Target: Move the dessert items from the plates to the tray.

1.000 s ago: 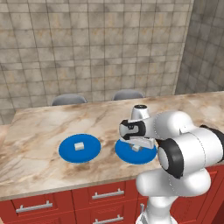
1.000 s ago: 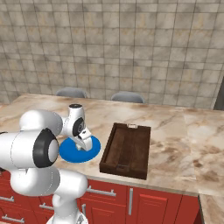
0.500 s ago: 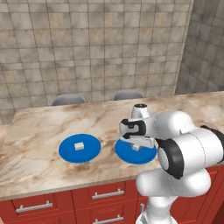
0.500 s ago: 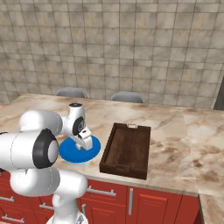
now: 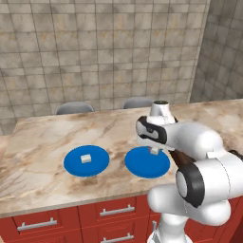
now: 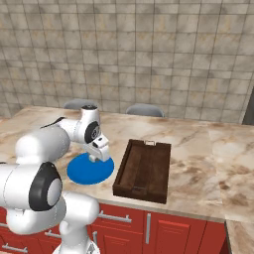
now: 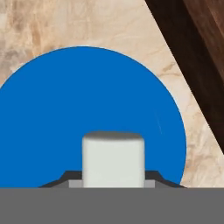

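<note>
Pinching one cream dessert cube (image 7: pixel 113 158) between the fingers, jaws drawn in against its two opposite flat sides, with the gripper (image 5: pixel 154 151) poised just above the right-hand blue plate (image 5: pixel 144 163) near the centre of the left base view. Seen from the hand view, cube low in the middle of the frame, blue disc spread beneath it, dark wooden tray (image 7: pixel 202 57) cutting across the upper right corner. Second cube (image 5: pixel 85 158) resting on the other blue plate (image 5: pixel 76 163) at centre-left of the left base view, well apart from the arm. Tray (image 6: pixel 144 171) lying just beside the near plate (image 6: pixel 87 171), right of centre in the right base view, nothing seen inside it. Judged light and small, probably soft or crumbly as a dessert, so likely to squash or tip out under a hard squeeze or a quick swing; best held across flat parallel faces near mid-height, as now appears the case. Smooth sides possibly slippery; cannot tell how firm the hold is.
</note>
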### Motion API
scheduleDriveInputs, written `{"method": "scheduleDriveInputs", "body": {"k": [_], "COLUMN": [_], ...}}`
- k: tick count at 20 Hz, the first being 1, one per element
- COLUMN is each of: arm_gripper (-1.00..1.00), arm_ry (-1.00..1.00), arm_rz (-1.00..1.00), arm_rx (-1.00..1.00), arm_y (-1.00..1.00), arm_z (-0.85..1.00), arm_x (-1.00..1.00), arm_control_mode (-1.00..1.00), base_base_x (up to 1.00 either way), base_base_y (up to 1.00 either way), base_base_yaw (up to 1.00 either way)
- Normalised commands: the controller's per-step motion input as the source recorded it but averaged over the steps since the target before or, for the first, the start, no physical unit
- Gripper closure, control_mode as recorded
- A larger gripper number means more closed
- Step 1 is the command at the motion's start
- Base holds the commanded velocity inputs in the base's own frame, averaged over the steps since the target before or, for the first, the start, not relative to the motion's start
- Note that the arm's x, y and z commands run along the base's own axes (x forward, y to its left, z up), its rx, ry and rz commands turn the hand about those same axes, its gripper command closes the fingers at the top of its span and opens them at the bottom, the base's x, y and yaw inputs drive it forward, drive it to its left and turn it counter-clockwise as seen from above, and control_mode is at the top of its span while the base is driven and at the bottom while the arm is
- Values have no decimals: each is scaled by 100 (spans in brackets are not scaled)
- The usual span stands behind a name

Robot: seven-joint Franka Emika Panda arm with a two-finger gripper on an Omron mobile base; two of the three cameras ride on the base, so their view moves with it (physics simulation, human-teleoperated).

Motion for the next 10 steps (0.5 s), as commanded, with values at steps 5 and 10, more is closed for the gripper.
{"method": "scheduleDriveInputs", "body": {"k": [5,10], "arm_gripper": [100,100], "arm_ry": [1,7], "arm_rz": [6,7], "arm_rx": [0,0], "arm_y": [-72,-94], "arm_z": [18,-2], "arm_x": [-15,-14], "arm_control_mode": [-100,-100], "base_base_x": [0,0], "base_base_y": [0,0], "base_base_yaw": [0,0]}}
